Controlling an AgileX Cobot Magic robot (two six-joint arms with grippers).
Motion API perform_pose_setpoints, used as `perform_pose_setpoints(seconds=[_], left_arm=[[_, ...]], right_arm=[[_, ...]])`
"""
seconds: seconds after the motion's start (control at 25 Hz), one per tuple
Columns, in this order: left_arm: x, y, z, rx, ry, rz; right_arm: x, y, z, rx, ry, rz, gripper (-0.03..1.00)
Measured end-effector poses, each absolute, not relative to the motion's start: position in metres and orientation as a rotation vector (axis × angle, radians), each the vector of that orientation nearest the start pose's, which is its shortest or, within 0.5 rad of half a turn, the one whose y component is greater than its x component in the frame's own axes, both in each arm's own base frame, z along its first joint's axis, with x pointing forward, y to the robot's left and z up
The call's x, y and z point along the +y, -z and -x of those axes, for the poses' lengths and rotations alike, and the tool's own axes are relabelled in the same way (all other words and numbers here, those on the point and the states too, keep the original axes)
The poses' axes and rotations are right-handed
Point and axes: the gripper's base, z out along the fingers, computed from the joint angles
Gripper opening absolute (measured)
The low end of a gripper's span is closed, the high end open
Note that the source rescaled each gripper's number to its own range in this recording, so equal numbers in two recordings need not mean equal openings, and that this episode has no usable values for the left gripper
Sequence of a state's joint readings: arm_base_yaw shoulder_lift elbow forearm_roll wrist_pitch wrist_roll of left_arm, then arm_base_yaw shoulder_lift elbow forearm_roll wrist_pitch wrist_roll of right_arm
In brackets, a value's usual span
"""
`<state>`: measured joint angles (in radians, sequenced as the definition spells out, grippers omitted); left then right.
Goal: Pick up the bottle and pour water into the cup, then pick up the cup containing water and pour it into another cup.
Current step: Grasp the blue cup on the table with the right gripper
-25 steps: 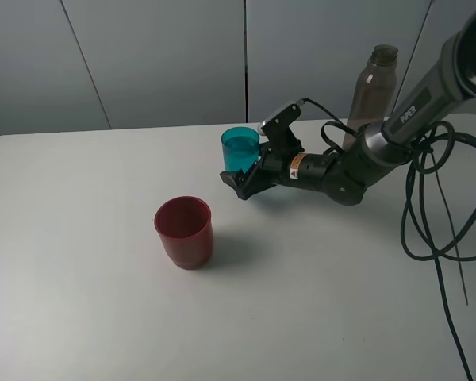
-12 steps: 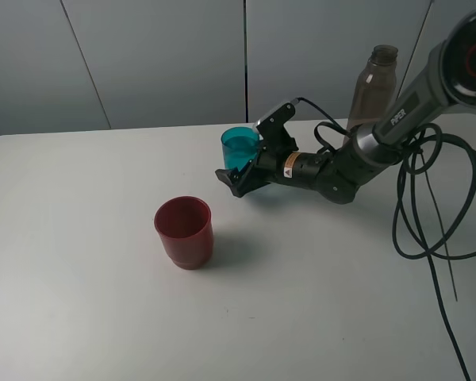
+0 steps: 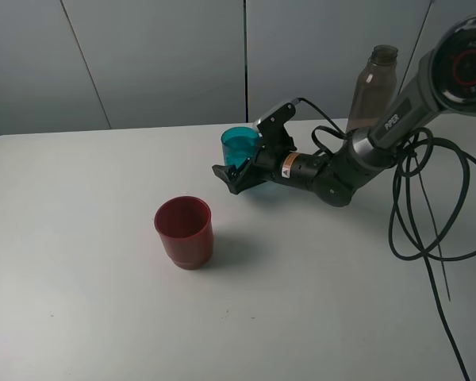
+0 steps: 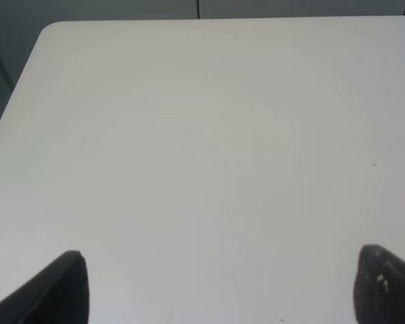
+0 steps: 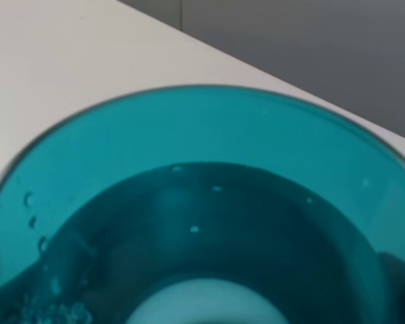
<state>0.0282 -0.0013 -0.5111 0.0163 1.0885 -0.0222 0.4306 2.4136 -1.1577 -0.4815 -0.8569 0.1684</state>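
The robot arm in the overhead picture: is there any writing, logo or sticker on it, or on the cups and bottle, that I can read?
"PIPER": white letters on the grey link of the right arm.
Orange-and-white sticker with a warning triangle, on the arm's wrist: print too small to read.
Red ring on the arm's big joint: markings too blurred to read.
Teal cup, red cup, bottle: no writing visible.

High camera overlooks table (image 3: 79,317); right wrist camera close on shared cup (image 5: 202,135) (image 3: 239,148).

"PIPER" on the right arm (image 3: 390,121)
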Motion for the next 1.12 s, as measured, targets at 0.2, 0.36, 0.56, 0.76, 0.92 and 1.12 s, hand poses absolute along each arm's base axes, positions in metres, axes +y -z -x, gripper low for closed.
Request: perform_pose_setpoints(seconds=[0.2,0.36,0.56,0.76,0.92,1.12], left_arm=[[0.0011,-0.2781,0.0076,2.059,-0.023,0.053],[0.0011,-0.2781,0.0076,2.059,-0.023,0.053],[0.0011,-0.2781,0.0076,2.059,-0.023,0.053],[0.0011,-0.2781,0.0076,2.059,-0.023,0.053],[0.0011,-0.2781,0.0076,2.059,-0.023,0.053],[0.0011,-0.2781,0.0076,2.059,-0.023,0.053]], right_arm=[[0.2106,-0.0295,-0.3816,1.769,-0.535,0.782,0.99],[0.211,-0.0295,-0.3813,1.769,-0.535,0.783,0.99],[0.211,-0.0297,-0.3814,1.767,-0.536,0.78,0.99],[0.2108,-0.0298,-0.3817,1.77,-0.536,0.773,0.99],[0.2119,-0.03,-0.3813,1.77,-0.541,0.767,0.99],[0.213,-0.0318,-0.3812,1.751,-0.55,0.761,1.0]])
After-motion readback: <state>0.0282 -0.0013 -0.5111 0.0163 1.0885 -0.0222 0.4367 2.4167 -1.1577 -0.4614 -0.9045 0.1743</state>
